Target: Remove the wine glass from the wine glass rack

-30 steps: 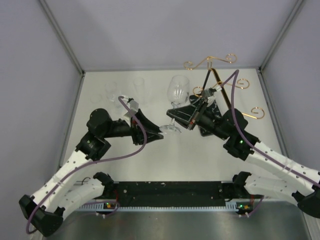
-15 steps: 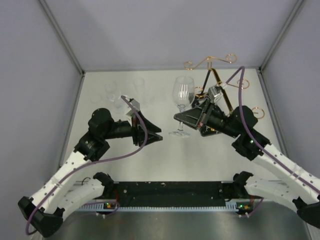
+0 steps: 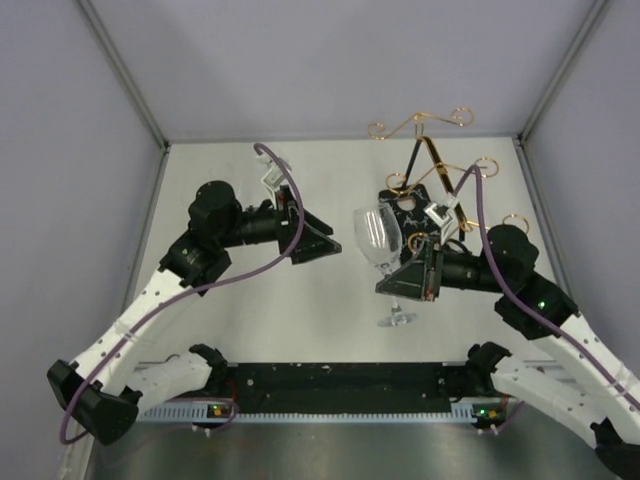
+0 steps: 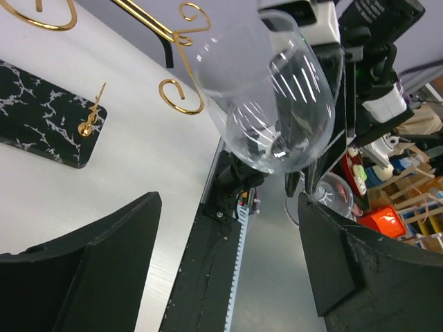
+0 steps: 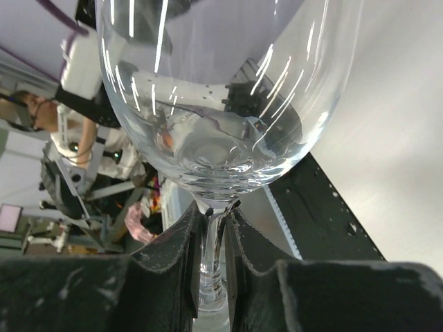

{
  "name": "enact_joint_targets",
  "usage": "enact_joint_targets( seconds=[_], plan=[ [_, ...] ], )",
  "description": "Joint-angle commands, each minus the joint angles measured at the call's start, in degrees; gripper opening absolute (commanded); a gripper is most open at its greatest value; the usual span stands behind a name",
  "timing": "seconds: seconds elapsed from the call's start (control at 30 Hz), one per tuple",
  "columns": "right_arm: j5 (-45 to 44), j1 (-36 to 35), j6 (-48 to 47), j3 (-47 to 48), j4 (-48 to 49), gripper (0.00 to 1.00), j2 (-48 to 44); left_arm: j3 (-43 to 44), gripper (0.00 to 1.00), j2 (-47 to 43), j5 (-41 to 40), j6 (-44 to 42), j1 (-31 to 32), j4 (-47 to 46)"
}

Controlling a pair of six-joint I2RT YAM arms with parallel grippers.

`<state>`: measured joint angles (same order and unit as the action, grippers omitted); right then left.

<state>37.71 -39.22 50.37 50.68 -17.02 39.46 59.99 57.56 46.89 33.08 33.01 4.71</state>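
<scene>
The wine glass (image 3: 378,236) is clear and hangs in the air near the table's middle, tilted, with its foot (image 3: 397,320) toward the near edge. My right gripper (image 3: 403,283) is shut on its stem, just under the bowl (image 5: 214,90), as the right wrist view (image 5: 211,266) shows. The wine glass rack (image 3: 420,130) is gold wire with curled ends on a black marbled base (image 3: 412,205); it stands behind the glass at the back right and is apart from it. My left gripper (image 3: 325,241) is open and empty to the left of the bowl (image 4: 270,97).
A black rail (image 3: 340,385) runs along the near edge between the arm bases. Grey walls close in the back and both sides. The rack's base (image 4: 41,117) and gold curls (image 4: 176,90) show in the left wrist view.
My right gripper has carried the glass from beside the rack toward the near middle of the table and tilted it. My left arm has swung back and to the right, with its jaws still open.
</scene>
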Motion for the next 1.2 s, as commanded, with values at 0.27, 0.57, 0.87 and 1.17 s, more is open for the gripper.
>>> enact_joint_targets(
  seconds=[0.27, 0.57, 0.87, 1.17],
  plan=[
    [-0.2, 0.2, -21.9, 4.3, -20.3, 0.00, -10.4, 1.4, 0.78, 4.7, 1.4, 27.2, -7.4, -11.5],
    [0.8, 0.2, -32.1, 5.0, -21.5, 0.00, -7.7, -5.1, 0.70, 8.7, 8.3, 44.4, -6.7, -25.9],
    [2.0, -0.4, -42.1, 9.1, -21.7, 0.00, -2.4, -1.8, 0.73, 6.6, 11.3, 39.4, -4.8, -12.0],
    [-5.4, -8.8, -47.6, 13.1, -25.1, 0.00, 4.3, -3.2, 0.72, 5.3, 13.3, 39.1, -4.8, -11.1]
  ],
)
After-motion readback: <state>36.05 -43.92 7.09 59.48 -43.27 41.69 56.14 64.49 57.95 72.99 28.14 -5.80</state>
